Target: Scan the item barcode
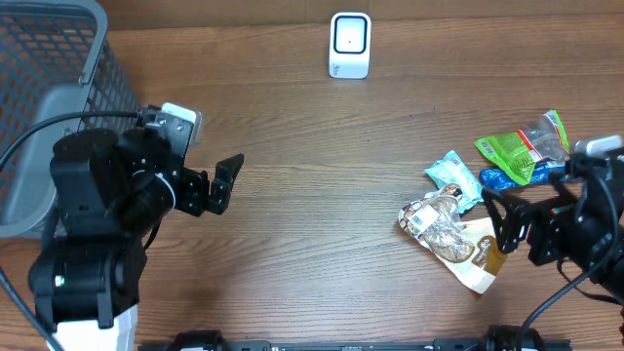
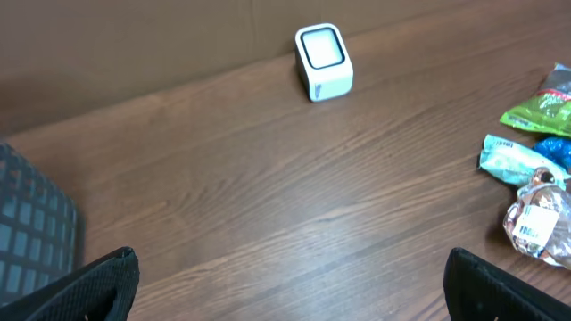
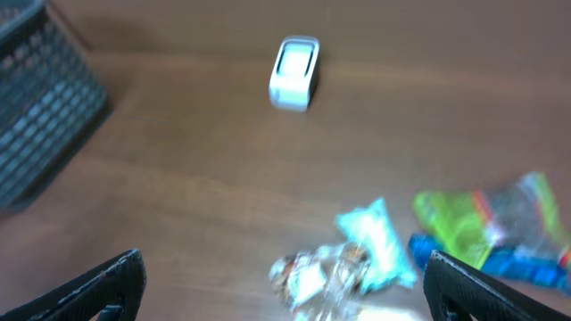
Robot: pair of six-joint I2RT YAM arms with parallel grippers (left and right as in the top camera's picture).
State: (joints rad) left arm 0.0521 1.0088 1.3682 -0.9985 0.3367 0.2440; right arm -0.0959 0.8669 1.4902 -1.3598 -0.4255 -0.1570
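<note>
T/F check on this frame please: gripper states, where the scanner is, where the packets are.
1. The left gripper and right gripper are both open. True.
2. The scanner sits inside the basket. False: it stands on the table at the far edge, apart from the basket.
3. The snack packets lie on the robot's right side. True.
4. The left gripper holds the green packet. False: that packet lies on the table beside the right gripper, and the left gripper is empty.
</note>
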